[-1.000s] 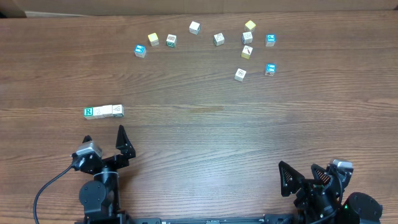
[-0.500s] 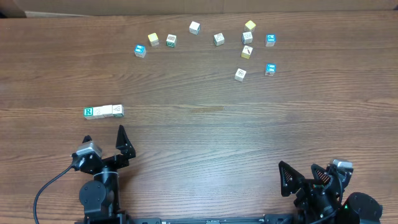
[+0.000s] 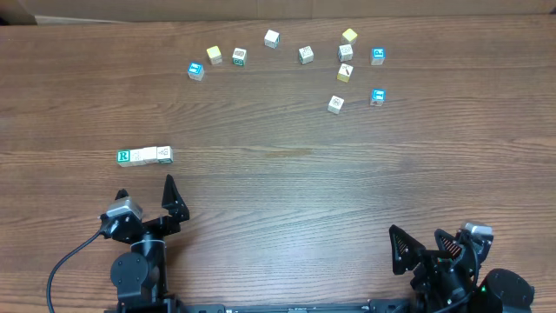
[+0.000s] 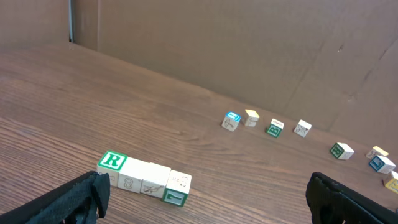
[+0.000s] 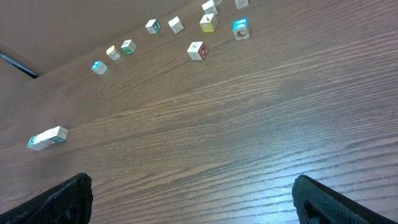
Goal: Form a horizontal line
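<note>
The horizontal line [image 3: 145,156] is a short straight row of several small wooden cubes at the table's left. A green "R" cube [image 3: 123,156] forms its left end and pale cubes make up the remainder. In the left wrist view the horizontal line [image 4: 144,180] lies just ahead of the fingers, and its near end cube [image 4: 176,189] shows a green face. My left gripper [image 3: 144,196] sits below the row, open and empty, apart from it. My right gripper [image 3: 426,245] rests open and empty at the bottom right. In the right wrist view the horizontal line [image 5: 48,137] lies far left.
Loose cubes lie scattered along the far side. Among them are a blue-faced cube [image 3: 195,70], a yellow cube [image 3: 214,55], a white cube [image 3: 272,38], a pale cube [image 3: 336,104] and another blue-faced cube [image 3: 377,96]. A brown wall [image 4: 249,43] stands behind the table.
</note>
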`<state>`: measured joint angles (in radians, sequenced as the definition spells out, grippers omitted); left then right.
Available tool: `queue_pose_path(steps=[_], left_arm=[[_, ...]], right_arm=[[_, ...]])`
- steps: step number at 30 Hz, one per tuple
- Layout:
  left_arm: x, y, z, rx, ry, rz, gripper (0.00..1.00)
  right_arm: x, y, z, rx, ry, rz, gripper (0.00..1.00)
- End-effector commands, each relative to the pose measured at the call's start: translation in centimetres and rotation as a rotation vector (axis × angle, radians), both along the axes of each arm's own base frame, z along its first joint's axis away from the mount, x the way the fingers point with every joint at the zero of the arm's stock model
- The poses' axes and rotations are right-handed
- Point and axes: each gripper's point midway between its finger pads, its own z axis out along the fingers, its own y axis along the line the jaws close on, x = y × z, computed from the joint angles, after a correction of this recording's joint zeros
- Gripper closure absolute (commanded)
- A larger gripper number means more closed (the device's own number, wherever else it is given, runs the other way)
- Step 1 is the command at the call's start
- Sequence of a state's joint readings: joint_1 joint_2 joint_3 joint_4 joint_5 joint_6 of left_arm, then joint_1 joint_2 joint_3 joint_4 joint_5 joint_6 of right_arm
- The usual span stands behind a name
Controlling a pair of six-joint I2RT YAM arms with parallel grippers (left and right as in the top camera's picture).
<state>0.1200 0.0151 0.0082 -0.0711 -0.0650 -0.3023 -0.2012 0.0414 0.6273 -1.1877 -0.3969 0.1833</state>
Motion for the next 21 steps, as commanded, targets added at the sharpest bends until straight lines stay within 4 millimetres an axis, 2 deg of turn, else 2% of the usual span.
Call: queue_pose_path(steps=[1,5,9,13,17,20,21], left_arm=[[-0.1,0.3,0.1,-0.002,-0.01,0.016,0.0],[-0.1,0.3,0.1,-0.002,-0.01,0.016,0.01],[-0.1,0.3,0.1,-0.002,-0.01,0.016,0.0],[-0.1,0.3,0.1,-0.002,-0.01,0.016,0.0],[-0.1,0.3,0.1,-0.002,-0.01,0.016,0.01],[-0.1,0.3,0.1,-0.002,-0.01,0.016,0.0],[-0.1,0.3,0.1,-0.002,-0.01,0.016,0.0]], right_arm=[[0.0,0.2,-0.2,0.008,0.009,0.011,0.0],[0.6,-0.3,0.6,-0.014,-0.032,-0.009,0.0],[3.1,-2.1,1.5,-0.071,-0.133,-0.079,0.0],[6.2,-2.9,-0.7,-0.087,-0.188,-0.088,0.0],[9.1,-2.6,-2.4,-0.085,-0.307,-0.042,0.0],[10.4,-2.2,-2.6,-0.095,-0.439,-0.003,0.0],[10.7,-2.2,-2.1,-0.105,-0.491,0.0,0.0]])
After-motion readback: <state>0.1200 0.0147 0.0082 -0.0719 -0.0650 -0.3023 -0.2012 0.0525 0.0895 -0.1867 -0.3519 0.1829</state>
